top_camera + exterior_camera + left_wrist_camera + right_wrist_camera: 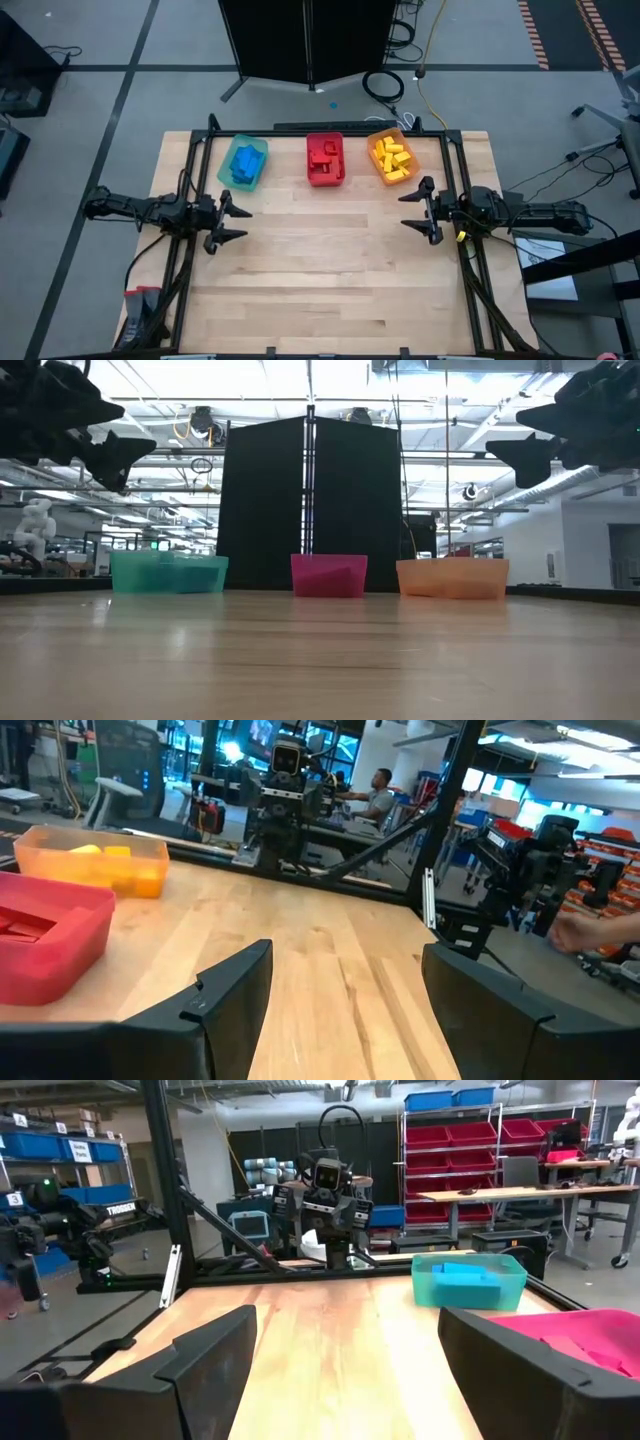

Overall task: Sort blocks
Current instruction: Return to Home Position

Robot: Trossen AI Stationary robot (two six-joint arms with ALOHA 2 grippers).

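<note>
Blue blocks (244, 162) lie in the teal bin (228, 170), red blocks (322, 155) in the red bin (325, 178), yellow blocks (390, 155) in the orange bin (402, 176). The three bins stand in a row at the table's far side. My left gripper (234, 221) hangs open above the table's left side, pointing level toward the middle. My right gripper (416, 208) hangs open above the right side, facing it. Neither has anything between its fingers.
The wooden tabletop (330, 280) spreads bare between and in front of the grippers. A black metal frame (200, 150) runs along the table's edges. A black panel (310, 500) stands behind the bins. A person (378, 795) sits in the room beyond the table.
</note>
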